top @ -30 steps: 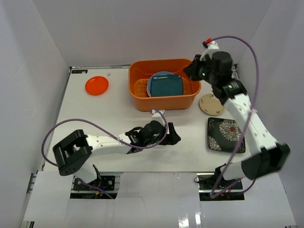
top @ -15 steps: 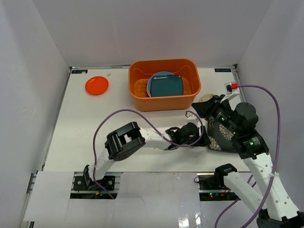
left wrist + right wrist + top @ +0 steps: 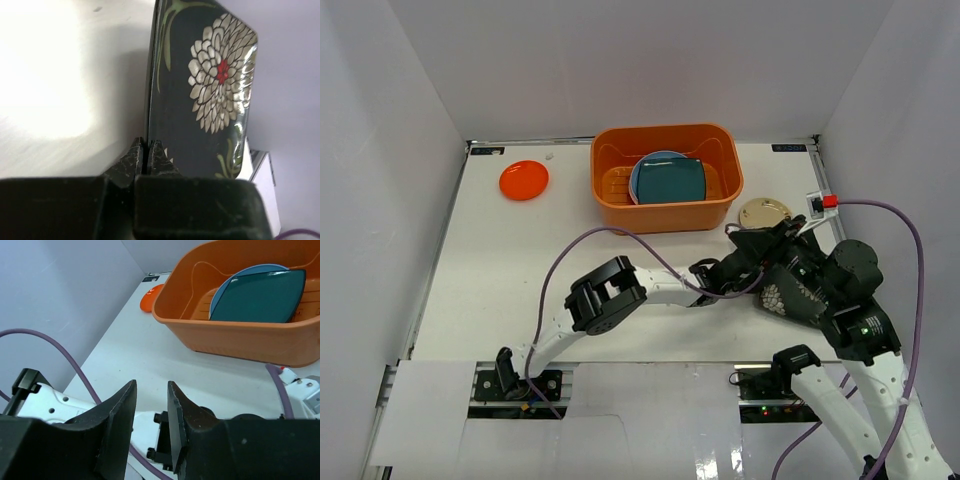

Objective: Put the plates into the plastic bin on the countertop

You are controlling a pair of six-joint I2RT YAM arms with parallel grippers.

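My left gripper [image 3: 146, 150] is shut on the rim of the square black plate with white flowers [image 3: 210, 85]. From above, that plate [image 3: 786, 297] lies at the right of the countertop [image 3: 520, 260], half hidden under my right arm, with the left gripper [image 3: 752, 272] at its left edge. My right gripper [image 3: 150, 390] is open and holds nothing; it hovers over the left arm, and in the top view the right gripper [image 3: 748, 240] is just above the plate's left side. The orange plastic bin [image 3: 665, 215] holds a light blue round plate [image 3: 645, 170] and a teal square plate [image 3: 672, 181].
An orange-red round plate [image 3: 524, 180] lies at the far left. A small beige plate [image 3: 765, 212] sits right of the bin. The left arm's purple cable [image 3: 610, 235] loops over the middle. White walls close in on three sides.
The left arm reached right across the table and shut on the black flowered plate's edge. The right arm swung back from the bin to above that plate and opened its jaws.
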